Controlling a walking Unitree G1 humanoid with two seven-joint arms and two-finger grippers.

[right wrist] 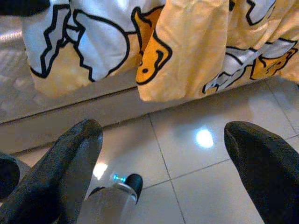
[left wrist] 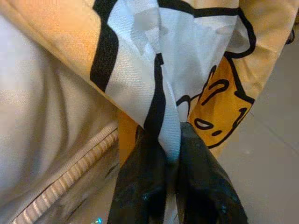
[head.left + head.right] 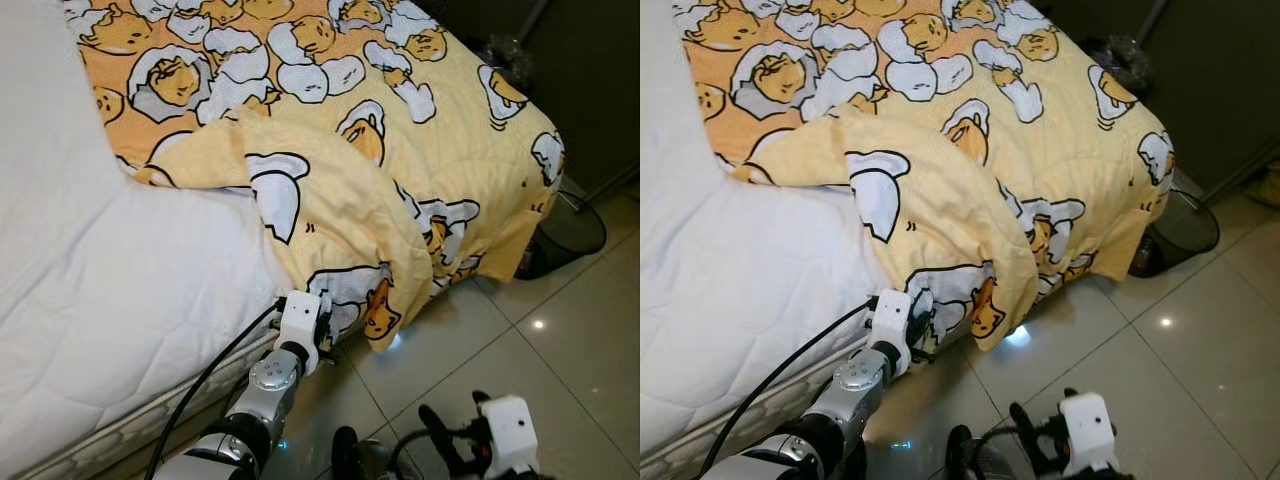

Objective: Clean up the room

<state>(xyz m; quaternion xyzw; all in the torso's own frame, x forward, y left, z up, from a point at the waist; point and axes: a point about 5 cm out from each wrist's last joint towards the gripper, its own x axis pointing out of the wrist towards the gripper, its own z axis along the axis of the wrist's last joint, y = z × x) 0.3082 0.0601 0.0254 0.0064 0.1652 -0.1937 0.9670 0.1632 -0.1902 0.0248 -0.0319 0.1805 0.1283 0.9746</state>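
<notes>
A yellow blanket (image 3: 340, 170) printed with cartoon eggs lies crumpled across the white mattress (image 3: 110, 290), one corner hanging over the bed's side toward the floor. My left gripper (image 3: 325, 325) is at that hanging corner, and in the left wrist view its black fingers (image 2: 140, 186) are shut on a fold of the blanket (image 2: 163, 93). My right gripper (image 1: 163, 154) hangs low over the tiled floor, fingers spread wide with nothing between them; its white wrist (image 3: 510, 430) sits at the bottom of the head view.
A dark round mesh waste bin stands on the tiles past the bed's foot corner. Glossy beige floor tiles (image 3: 560, 340) stretch to the right. The bed frame's side (image 1: 70, 116) runs along the floor beside my arms.
</notes>
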